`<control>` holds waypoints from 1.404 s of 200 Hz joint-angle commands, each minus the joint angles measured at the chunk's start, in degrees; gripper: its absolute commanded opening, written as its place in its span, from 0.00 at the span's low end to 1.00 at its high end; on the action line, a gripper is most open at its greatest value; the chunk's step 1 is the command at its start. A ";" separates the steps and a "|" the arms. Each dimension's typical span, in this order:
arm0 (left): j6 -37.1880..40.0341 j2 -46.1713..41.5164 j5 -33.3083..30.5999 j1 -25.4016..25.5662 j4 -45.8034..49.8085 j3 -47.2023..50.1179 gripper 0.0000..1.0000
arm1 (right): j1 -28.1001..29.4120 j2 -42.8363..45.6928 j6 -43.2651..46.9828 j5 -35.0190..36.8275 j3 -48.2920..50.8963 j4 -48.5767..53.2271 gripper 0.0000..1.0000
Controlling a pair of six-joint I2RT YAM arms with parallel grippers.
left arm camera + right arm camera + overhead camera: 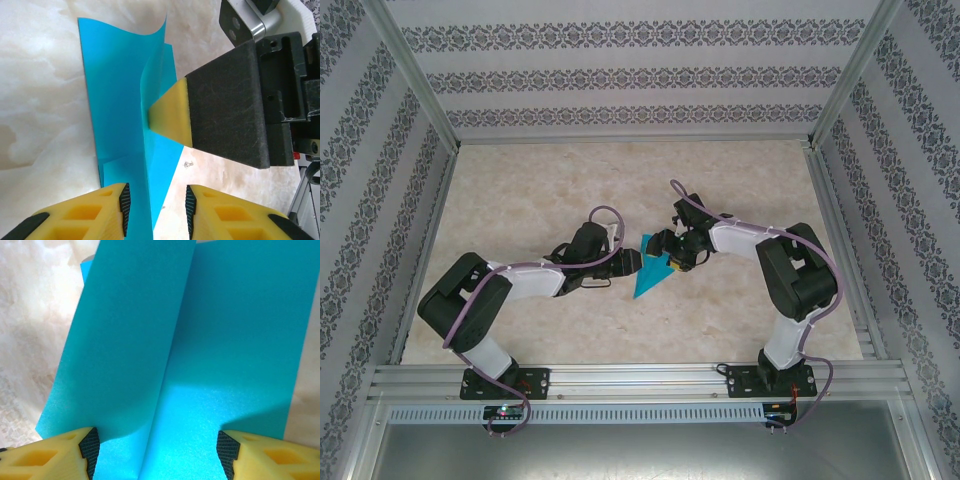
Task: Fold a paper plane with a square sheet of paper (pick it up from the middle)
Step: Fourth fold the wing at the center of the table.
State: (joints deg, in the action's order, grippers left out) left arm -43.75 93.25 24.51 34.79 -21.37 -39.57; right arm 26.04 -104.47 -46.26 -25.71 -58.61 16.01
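Part-folded paper plane [653, 272] lying mid-worktop [520, 180], both grippers released

Just left of the plane, the left gripper [156, 205] has its jaws apart, with a raised flap running between them unpinched. Just right of the plane, the right gripper [157, 446] is spread wide over the centre crease and grasps nothing. The plane is already a pointed wedge, but one flap stands curled, so pressing it flat and folding the wings seem left to do. The layers underneath are hidden, and the far edge is cut off in the right wrist view
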 commanded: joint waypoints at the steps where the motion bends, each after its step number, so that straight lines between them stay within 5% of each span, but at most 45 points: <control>1: -1.56 -0.97 2.44 -0.51 -1.58 0.48 0.37 | -0.12 -5.69 -0.53 9.47 1.97 8.77 0.69; 100: -0.62 4.33 7.42 0.51 -0.97 -3.21 0.17 | -0.11 -8.02 -2.44 11.80 1.17 11.23 0.73; 281: -1.03 8.52 3.00 0.47 4.06 -4.96 0.14 | 0.02 -10.84 -1.02 13.06 0.73 12.79 0.65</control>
State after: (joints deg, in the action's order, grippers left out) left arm -44.47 100.86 28.25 34.87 -18.76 -43.31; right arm 26.15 -107.42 -48.40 -24.40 -62.28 21.26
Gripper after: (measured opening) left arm 0.146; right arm 0.654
